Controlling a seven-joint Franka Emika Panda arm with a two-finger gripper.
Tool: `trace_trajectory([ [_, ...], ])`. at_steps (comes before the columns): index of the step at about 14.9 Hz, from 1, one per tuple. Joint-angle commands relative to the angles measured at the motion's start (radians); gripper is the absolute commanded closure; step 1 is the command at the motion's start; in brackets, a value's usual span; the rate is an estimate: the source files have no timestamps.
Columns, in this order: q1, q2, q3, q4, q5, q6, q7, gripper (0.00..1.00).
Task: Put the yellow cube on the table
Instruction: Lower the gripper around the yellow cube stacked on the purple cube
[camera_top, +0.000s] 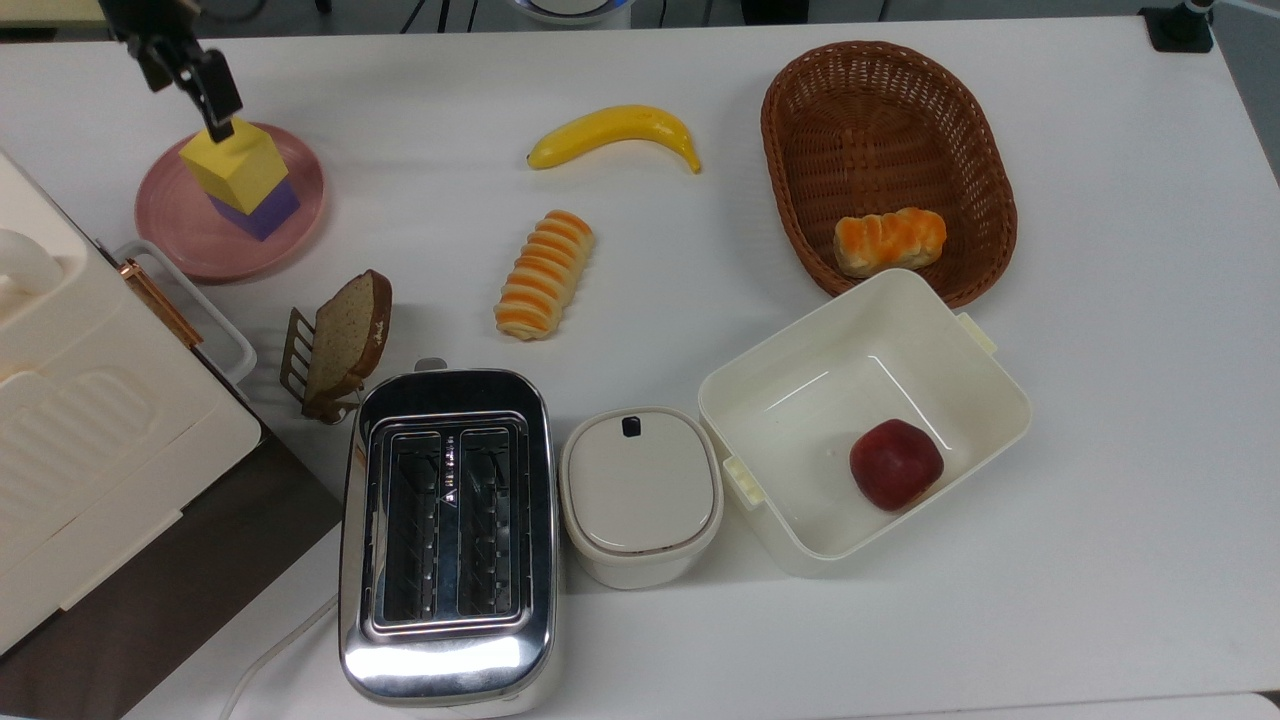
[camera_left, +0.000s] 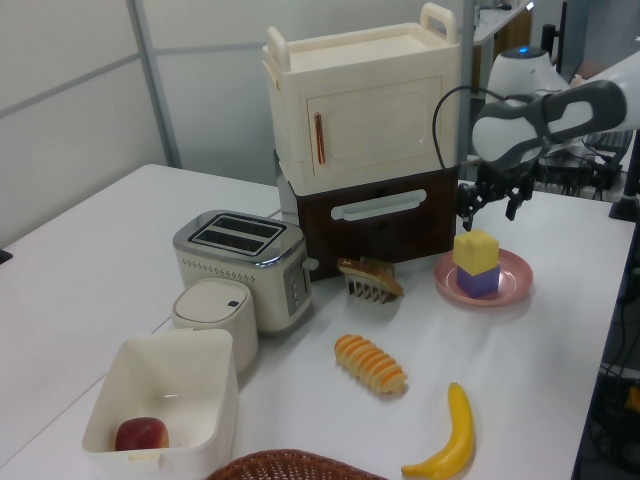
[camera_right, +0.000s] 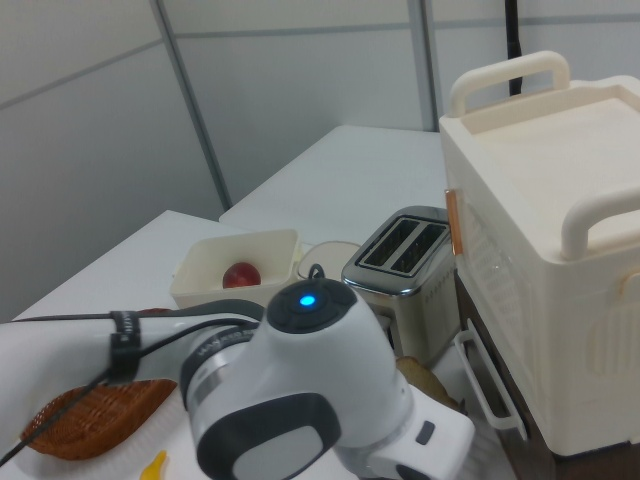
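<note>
Up close in the left view, a banana (camera_left: 445, 445) and a striped bread roll (camera_left: 371, 364) lie on the white table (camera_left: 540, 370). Farther back, the yellow cube (camera_left: 477, 249) sits on top of a purple cube (camera_left: 479, 281) on a pink plate (camera_left: 515, 289). Just above it hangs the gripper (camera_left: 491, 202) with its two fingers spread apart, not touching the cube.
</note>
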Motion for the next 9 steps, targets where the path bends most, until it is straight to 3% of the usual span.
trace_trajectory([
  [1, 0.008, 0.031, -0.002, 0.035, -0.018, 0.009, 0.001, 0.0],
  [9, 0.021, 0.042, 0.006, 0.034, -0.036, 0.012, 0.004, 0.0],
])
